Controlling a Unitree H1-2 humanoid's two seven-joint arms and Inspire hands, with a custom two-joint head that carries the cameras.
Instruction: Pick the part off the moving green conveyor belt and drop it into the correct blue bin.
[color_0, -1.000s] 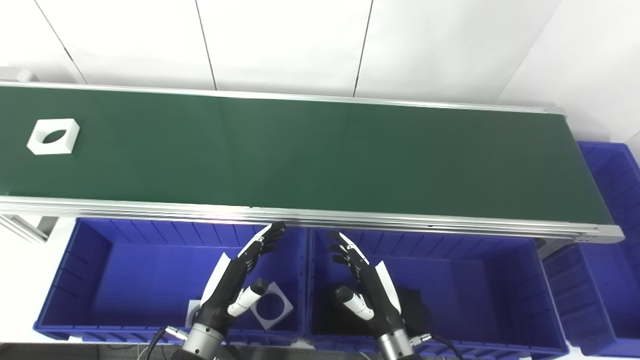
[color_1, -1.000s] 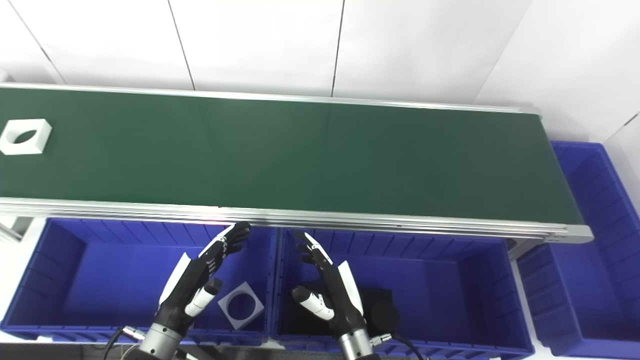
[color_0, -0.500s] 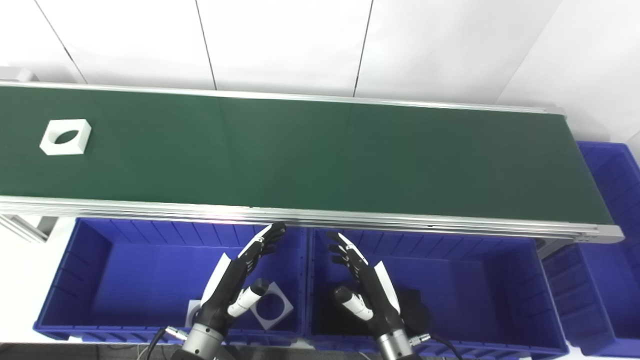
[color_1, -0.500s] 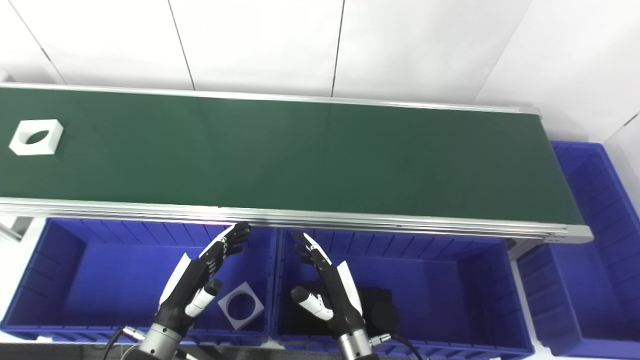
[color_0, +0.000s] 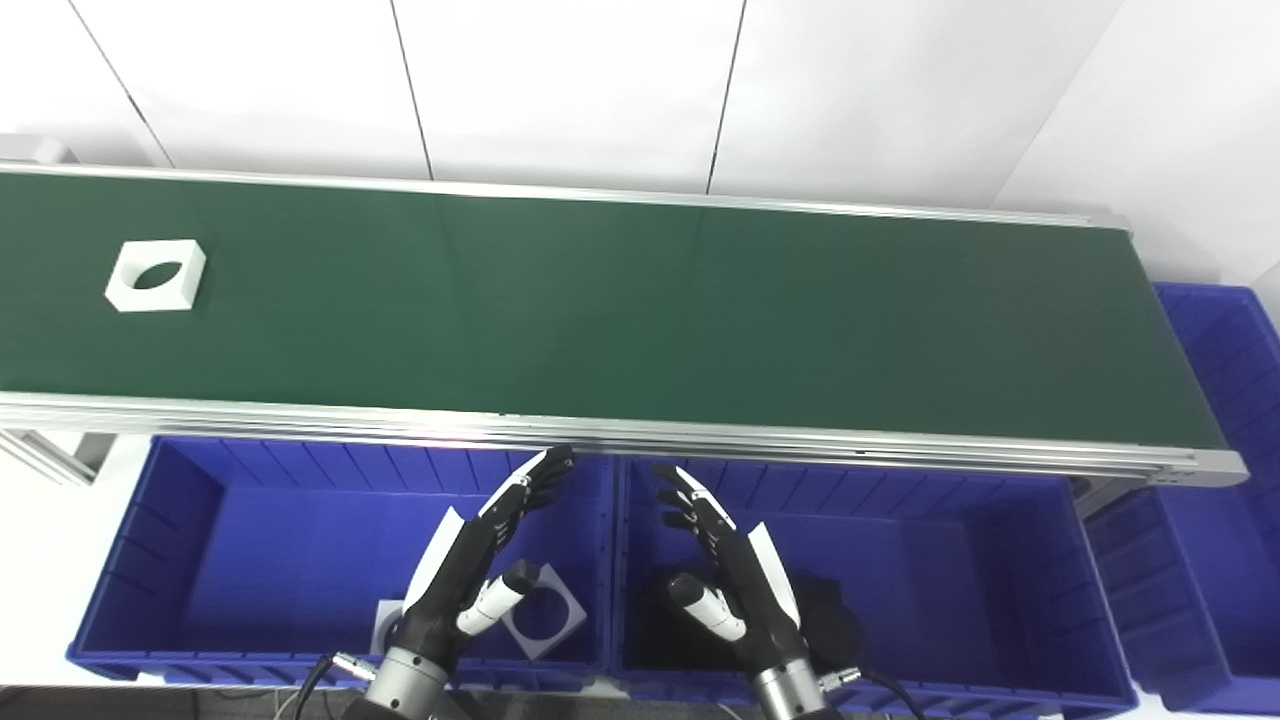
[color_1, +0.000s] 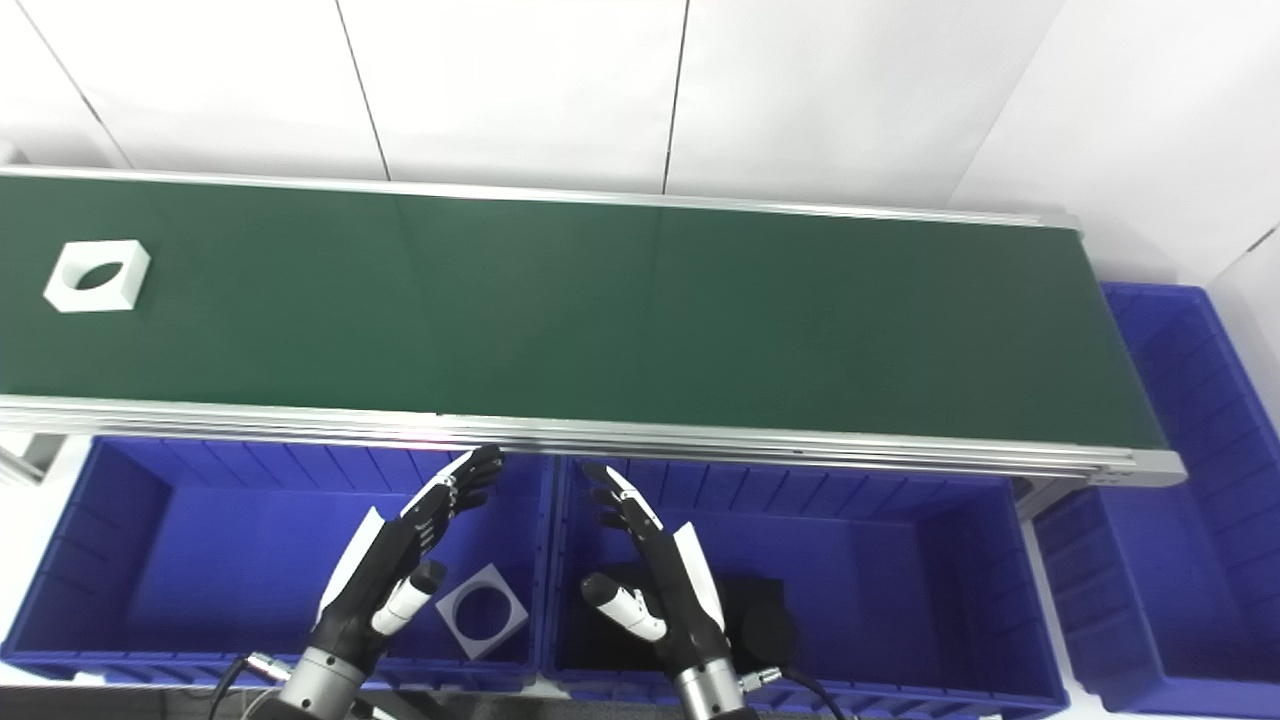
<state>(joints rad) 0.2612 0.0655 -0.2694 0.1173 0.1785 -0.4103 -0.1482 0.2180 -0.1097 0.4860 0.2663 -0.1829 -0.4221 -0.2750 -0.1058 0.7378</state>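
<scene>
Part (color_0: 156, 275) on green conveyor belt (color_0: 620, 310), far left, both hands empty below.

White square block with a round hole, well apart from the left hand (color_0: 470, 570) and right hand (color_0: 725, 570), whose fingers are spread over two blue bins (color_0: 160, 560). No writing can be read. Black pieces in the right-hand bin (color_0: 1000, 560) sit half hidden behind the right hand. A second white part (color_1: 482, 624) in the left bin shows whole only in the right eye view.
</scene>
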